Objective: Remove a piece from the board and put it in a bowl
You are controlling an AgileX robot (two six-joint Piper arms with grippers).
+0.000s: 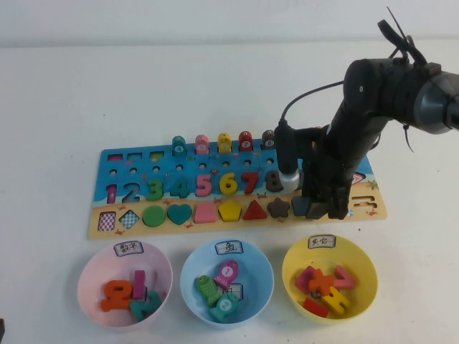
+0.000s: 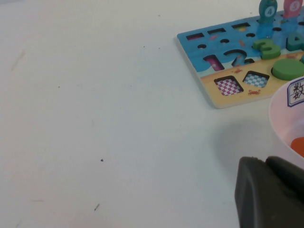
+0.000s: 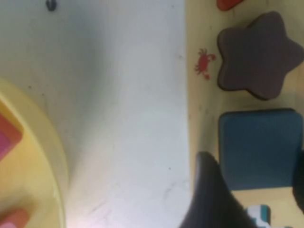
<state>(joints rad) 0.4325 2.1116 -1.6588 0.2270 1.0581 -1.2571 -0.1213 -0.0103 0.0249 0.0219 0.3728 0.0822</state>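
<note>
The slate-blue square piece (image 3: 259, 147) lies in its slot on the board's tan strip (image 3: 202, 95), beside the brown star (image 3: 256, 54). My right gripper (image 3: 254, 164) is open, low over the board (image 1: 143, 159), with a finger on either side of the piece; a strip of tan shows between one finger and the piece's edge. In the high view the right gripper (image 1: 323, 208) hides most of the piece. The yellow bowl (image 1: 362, 261) stands just in front of it, holding several pieces. My left gripper (image 2: 265, 162) is shut and empty over the bare table by the pink bowl (image 2: 280, 118).
A pink bowl (image 1: 90, 272) and a light blue bowl (image 1: 190, 269) with pieces stand in front of the board, left of the yellow one. A red triangle (image 1: 254, 210) and other shapes sit in the tan strip. Pegs stand along the board's far edge.
</note>
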